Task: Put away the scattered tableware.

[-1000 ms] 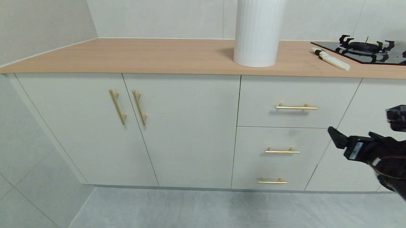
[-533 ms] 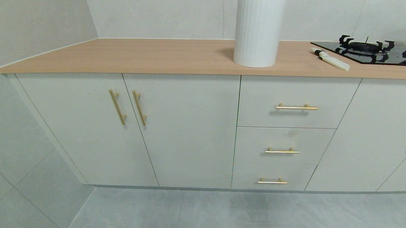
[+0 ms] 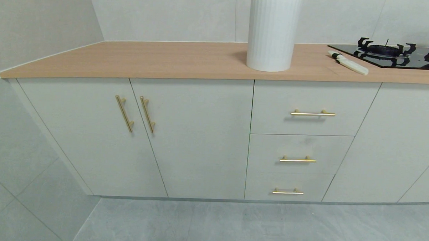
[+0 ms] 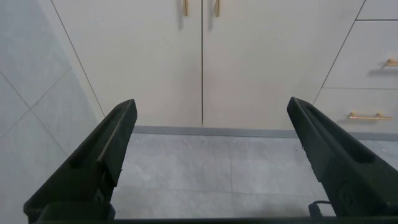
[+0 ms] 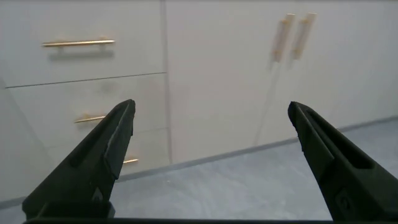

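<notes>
My left gripper [image 4: 211, 106] hangs wide and empty over the grey tiled floor [image 4: 186, 168], near the doors [image 3: 192, 134]. The wooden countertop [image 3: 149, 59] runs from the left wall [image 3: 36, 21]. A white ribbed jar [image 3: 273, 33] stands on it above the drawers [image 3: 303, 145]. The white utensil [image 3: 348, 62] lies right of the jar, just beside the hob [image 3: 391, 55]. My right gripper [image 5: 211, 107] is wide and empty too, facing the drawers.
</notes>
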### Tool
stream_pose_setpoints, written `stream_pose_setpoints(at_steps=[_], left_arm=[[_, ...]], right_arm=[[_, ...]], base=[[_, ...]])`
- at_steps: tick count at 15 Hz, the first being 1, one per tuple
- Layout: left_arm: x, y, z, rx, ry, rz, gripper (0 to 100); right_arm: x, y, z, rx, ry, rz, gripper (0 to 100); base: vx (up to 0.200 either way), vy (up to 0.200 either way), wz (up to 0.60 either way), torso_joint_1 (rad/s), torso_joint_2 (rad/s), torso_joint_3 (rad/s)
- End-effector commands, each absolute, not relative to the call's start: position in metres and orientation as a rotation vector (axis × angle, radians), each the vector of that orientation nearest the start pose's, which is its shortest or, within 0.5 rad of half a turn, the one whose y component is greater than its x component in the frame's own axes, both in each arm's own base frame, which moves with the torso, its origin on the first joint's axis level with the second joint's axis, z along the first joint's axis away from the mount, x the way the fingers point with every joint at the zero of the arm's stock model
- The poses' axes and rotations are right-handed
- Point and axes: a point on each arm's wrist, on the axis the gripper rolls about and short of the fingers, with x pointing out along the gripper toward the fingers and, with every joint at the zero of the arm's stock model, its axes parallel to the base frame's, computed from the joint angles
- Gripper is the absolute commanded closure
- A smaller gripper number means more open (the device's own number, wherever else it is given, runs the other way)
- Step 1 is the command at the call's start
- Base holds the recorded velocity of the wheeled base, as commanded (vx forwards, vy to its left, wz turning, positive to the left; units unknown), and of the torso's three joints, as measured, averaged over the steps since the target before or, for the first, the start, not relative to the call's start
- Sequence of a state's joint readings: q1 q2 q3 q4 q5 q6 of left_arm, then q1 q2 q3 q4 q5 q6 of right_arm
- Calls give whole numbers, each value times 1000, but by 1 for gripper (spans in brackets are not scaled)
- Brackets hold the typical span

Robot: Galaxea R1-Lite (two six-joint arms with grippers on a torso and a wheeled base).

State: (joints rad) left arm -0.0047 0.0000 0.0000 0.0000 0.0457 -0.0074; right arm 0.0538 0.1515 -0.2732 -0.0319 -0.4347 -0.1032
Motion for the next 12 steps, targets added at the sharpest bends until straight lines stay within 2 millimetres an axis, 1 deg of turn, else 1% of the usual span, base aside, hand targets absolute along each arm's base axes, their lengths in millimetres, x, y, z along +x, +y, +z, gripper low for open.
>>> stream_pose_setpoints(at_steps=[1,2,3,6,7,9,11,12], left_arm=[[-23,1,75,-8,0,41,0],[-23,1,75,-8,0,41,0],[-23,1,75,-8,0,41,0],[-23,1,75,-8,0,41,0],[-23,1,75,-8,0,41,0],[-23,1,75,-8,0,41,0],[-23,1,75,-8,0,41,0],[-23,1,75,-8,0,41,0]], right_arm=[[-52,-9,144,-50,-223,-421,0],[-51,-9,140,-53,-212,-401,0],[-44,-7,127,-43,-175,-328,0],[-33,-3,106,-27,-108,-123,0],[-32,-3,104,-23,-101,-107,0],[-24,-1,84,-27,-47,-39,0],[-23,0,80,-25,-41,4,0],[-23,0,77,-28,-12,7,0]], base=[[0,0,0,0,0,0],[0,0,0,0,0,0],[0,0,0,0,0,0],[0,0,0,0,0,0],[0,0,0,0,0,0],[0,0,0,0,0,0],[0,0,0,0,0,0],[0,0,0,0,0,0]])
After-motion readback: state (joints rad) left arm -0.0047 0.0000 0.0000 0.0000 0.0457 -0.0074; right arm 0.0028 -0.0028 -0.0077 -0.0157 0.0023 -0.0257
